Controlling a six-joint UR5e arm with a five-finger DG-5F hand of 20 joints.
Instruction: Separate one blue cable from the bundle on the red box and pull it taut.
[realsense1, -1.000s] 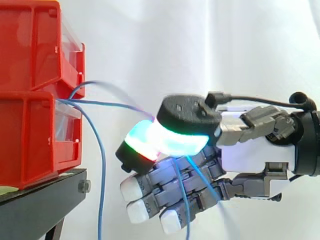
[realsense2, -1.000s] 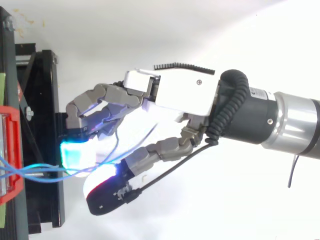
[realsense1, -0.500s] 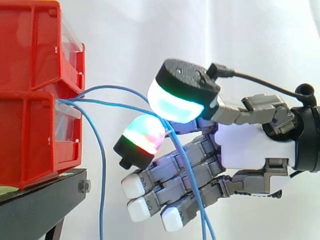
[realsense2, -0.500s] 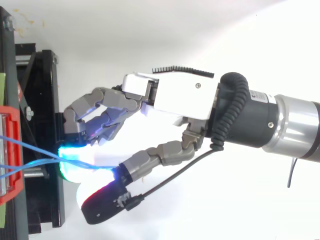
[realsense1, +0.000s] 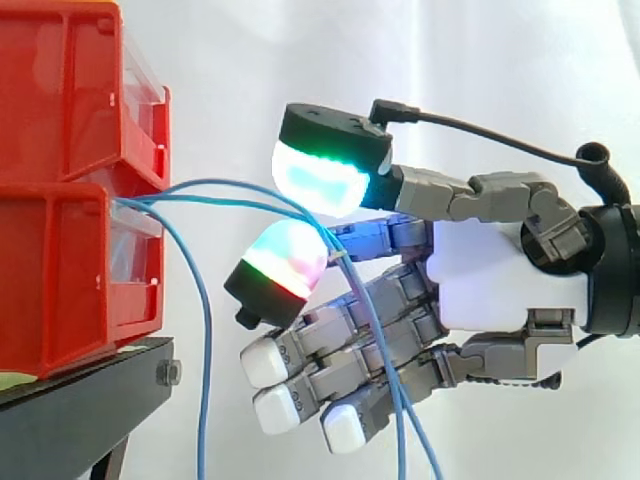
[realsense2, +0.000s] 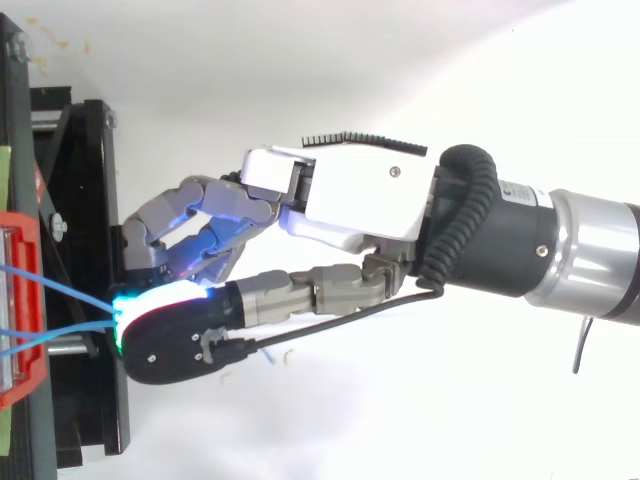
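Hand (realsense1: 490, 280) clenched on blue cables (realsense1: 204, 330) just beside red bins (realsense1: 60, 200), black stand (realsense1: 80, 405) below

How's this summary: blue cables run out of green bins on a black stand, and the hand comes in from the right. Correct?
Not quite: the bins are red, not green, as the side view shows. The rest stands: blue cables run out of them, they sit on a black stand, and the hand comes in from the right.
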